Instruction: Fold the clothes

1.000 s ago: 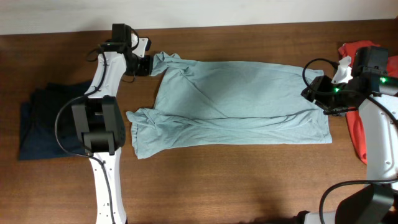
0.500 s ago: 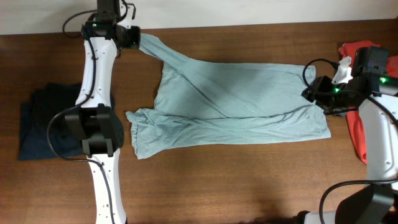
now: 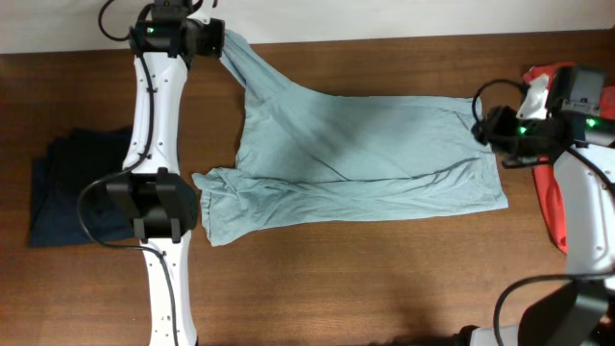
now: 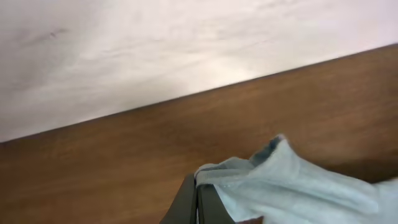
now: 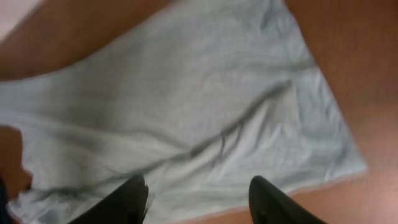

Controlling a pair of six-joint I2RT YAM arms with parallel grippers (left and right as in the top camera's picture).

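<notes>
The pale grey-blue T-shirt [image 3: 356, 159] lies spread across the middle of the wooden table, partly folded lengthwise. My left gripper [image 3: 213, 43] is shut on its upper left sleeve [image 4: 273, 180] and holds it stretched up toward the table's far edge. My right gripper [image 3: 490, 130] is open and empty, high above the shirt's right hem [image 5: 205, 118]. The dark navy garment [image 3: 72, 187] lies bunched at the left. The red shirt [image 3: 553, 154] lies at the right edge, partly behind my right arm.
A white wall [image 4: 155, 50] runs along the table's far edge, close behind my left gripper. Bare wood [image 3: 365, 279] shows in front of the T-shirt.
My left gripper has moved up and back toward the far edge, pulling the sleeve taut. My right gripper has shifted slightly back.
</notes>
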